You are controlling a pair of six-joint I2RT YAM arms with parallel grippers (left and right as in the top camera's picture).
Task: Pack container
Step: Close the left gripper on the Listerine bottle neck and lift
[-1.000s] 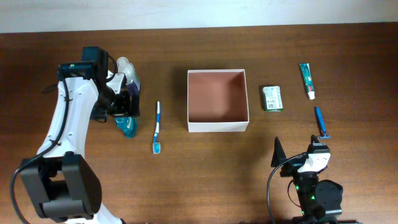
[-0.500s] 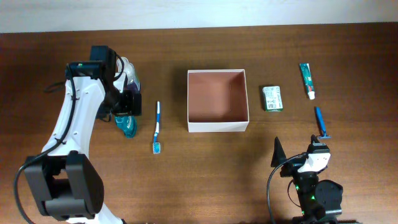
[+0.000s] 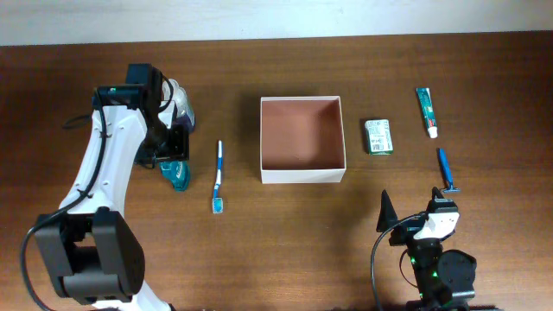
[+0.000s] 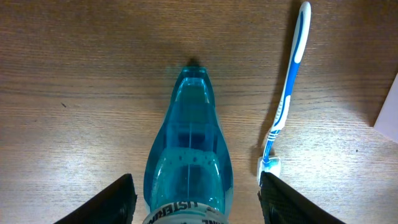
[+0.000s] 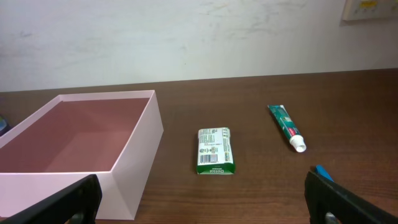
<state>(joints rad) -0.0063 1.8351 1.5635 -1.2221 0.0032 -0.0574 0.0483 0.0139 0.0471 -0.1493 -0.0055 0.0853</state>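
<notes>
Container (image 3: 302,175) mid-table, white walls, reddish-brown inside, no print visible. Green soap packet (image 3: 378,136) just to its right, flat; white label text too small to read. Green toothpaste tube (image 3: 426,111) farther right, white cap toward the near edge, print unreadable. Blue razor (image 3: 447,170) below it. Blue-white toothbrush (image 3: 219,175) left of the container, apart from it. Blue bottle (image 4: 188,155) standing farther left; label lettering cut by the frame edge, only "USTER" partly legible. Left gripper (image 4: 196,190) points down over the bottle, fingers (image 4: 121,199) spread either side, gaps showing. Right gripper (image 5: 208,202) low at the near table edge, level, facing the soap packet, fingers wide apart, holding nothing.
</notes>
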